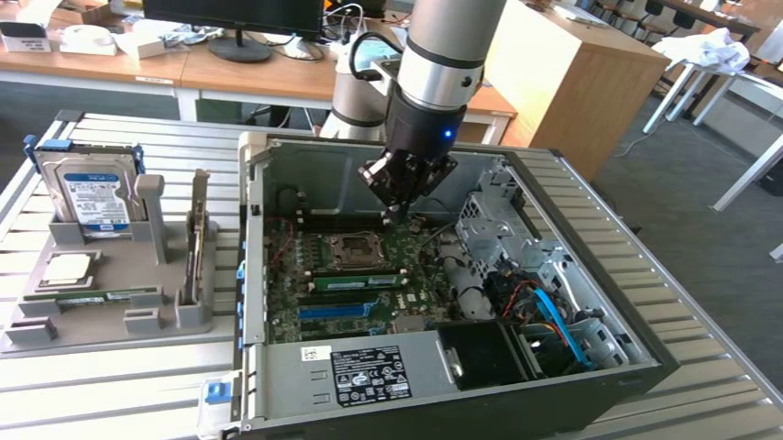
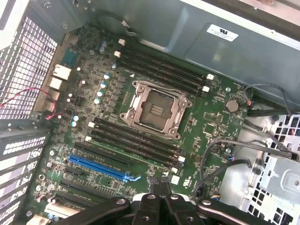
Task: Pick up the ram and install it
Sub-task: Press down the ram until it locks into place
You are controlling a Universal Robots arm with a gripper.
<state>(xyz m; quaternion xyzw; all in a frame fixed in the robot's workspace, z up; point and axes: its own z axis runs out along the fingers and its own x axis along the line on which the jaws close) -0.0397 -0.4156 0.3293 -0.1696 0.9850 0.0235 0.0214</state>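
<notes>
The gripper (image 1: 394, 215) hangs inside the open computer case (image 1: 636, 316), above the motherboard (image 2: 140, 131), its fingers (image 2: 159, 187) pressed together with nothing between them. One ram (image 1: 198, 240) stands on edge in the grey holder (image 1: 86, 321) on the bench (image 1: 110, 390).

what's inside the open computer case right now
Inside the computer case: a green motherboard with an empty processor socket, black memory slots, a blue expansion slot and cables. The end effector hangs above the board, covering part of it.
</notes>
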